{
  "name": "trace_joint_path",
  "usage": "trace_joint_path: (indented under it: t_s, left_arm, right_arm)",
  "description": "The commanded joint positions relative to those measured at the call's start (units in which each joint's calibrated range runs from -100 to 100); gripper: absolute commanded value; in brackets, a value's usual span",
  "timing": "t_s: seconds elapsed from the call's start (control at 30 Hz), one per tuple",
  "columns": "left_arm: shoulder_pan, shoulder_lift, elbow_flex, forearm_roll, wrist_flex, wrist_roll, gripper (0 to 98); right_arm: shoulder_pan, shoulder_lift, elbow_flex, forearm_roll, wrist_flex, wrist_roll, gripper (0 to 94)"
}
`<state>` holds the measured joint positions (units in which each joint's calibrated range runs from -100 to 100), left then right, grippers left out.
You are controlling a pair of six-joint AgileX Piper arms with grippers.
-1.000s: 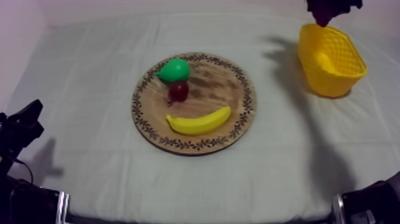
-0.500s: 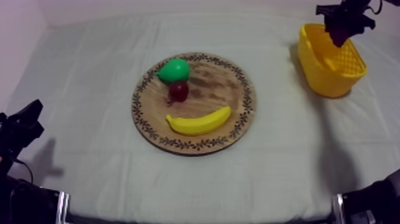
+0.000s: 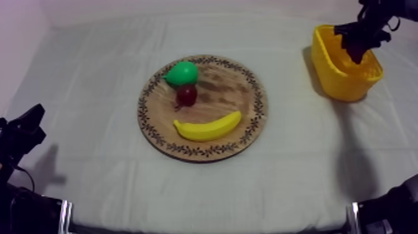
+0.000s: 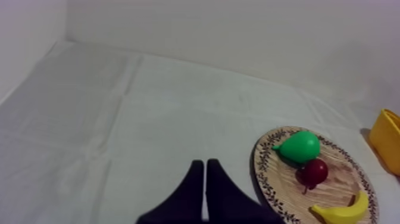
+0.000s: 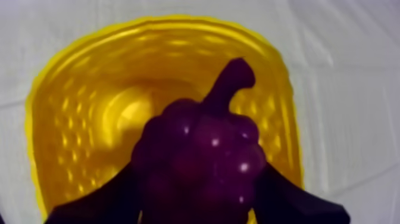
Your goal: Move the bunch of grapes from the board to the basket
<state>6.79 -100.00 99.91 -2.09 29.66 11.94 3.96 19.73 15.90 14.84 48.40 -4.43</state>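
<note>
My right gripper [image 3: 359, 45] hangs over the yellow basket [image 3: 333, 74] at the table's far right, shut on the dark purple bunch of grapes [image 5: 199, 155]. In the right wrist view the grapes sit between the fingers [image 5: 98, 199] directly above the inside of the basket [image 5: 77, 131], stem pointing away. The round wooden board [image 3: 249, 106] lies mid-table with a green pear [image 3: 181, 73], a small red fruit [image 3: 186, 94] and a banana [image 3: 207, 127] on it. My left gripper [image 4: 204, 173] is shut on nothing, over bare cloth left of the board [image 4: 271, 179].
The left arm [image 3: 22, 134] rests low at the table's left edge. Bare cloth lies between the board and the basket. In the left wrist view the pear [image 4: 299, 146], the small red fruit [image 4: 314, 171] and the banana [image 4: 342, 210] show on the board, and the basket's edge [image 4: 386, 137] beyond.
My right gripper has carried the grapes rightward and down, from above the basket's far rim to low over its inside. The left arm and the fruit on the board have not moved.
</note>
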Motion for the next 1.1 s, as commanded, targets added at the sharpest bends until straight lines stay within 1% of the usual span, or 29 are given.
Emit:
trace_joint_path:
  t_s: [0.0,0.07,0.13,0.23,0.37,0.47,0.67,0.9,1.07]
  left_arm:
    - [-0.02,0.0,-0.02,0.01,0.0,0.0,0.1]
    - [-0.02,0.0,-0.02,0.01,0.0,0.0,0.1]
    - [-0.02,0.0,-0.02,0.01,0.0,0.0,0.1]
    - [-0.02,0.0,-0.02,0.01,0.0,0.0,0.1]
    - [-0.02,0.0,-0.02,0.01,0.0,0.0,0.1]
    - [-0.02,0.0,-0.02,0.01,0.0,0.0,0.1]
    - [-0.02,0.0,-0.02,0.01,0.0,0.0,0.1]
    - [-0.02,0.0,-0.02,0.01,0.0,0.0,0.1]
    - [-0.02,0.0,-0.02,0.01,0.0,0.0,0.1]
  right_arm:
    - [0.05,0.46,0.41,-0.18,-2.07,1.86,35.6]
    - [0.2,1.11,0.63,-0.51,-3.14,2.57,36.4]
    - [0.43,1.8,0.8,-1.09,-4.41,3.73,40.0]
    - [0.61,2.79,1.31,-1.44,-6.48,4.88,48.8]
    - [0.71,3.75,1.82,-1.42,-8.67,5.38,62.1]
    - [0.81,4.11,2.06,-1.29,-9.68,5.45,67.8]
    - [0.64,3.27,2.09,-0.4,-9.94,4.54,70.3]
    - [0.65,-1.73,3.25,0.05,-9.98,3.47,69.7]
    - [0.9,-6.81,6.27,0.35,-11.09,2.91,69.1]
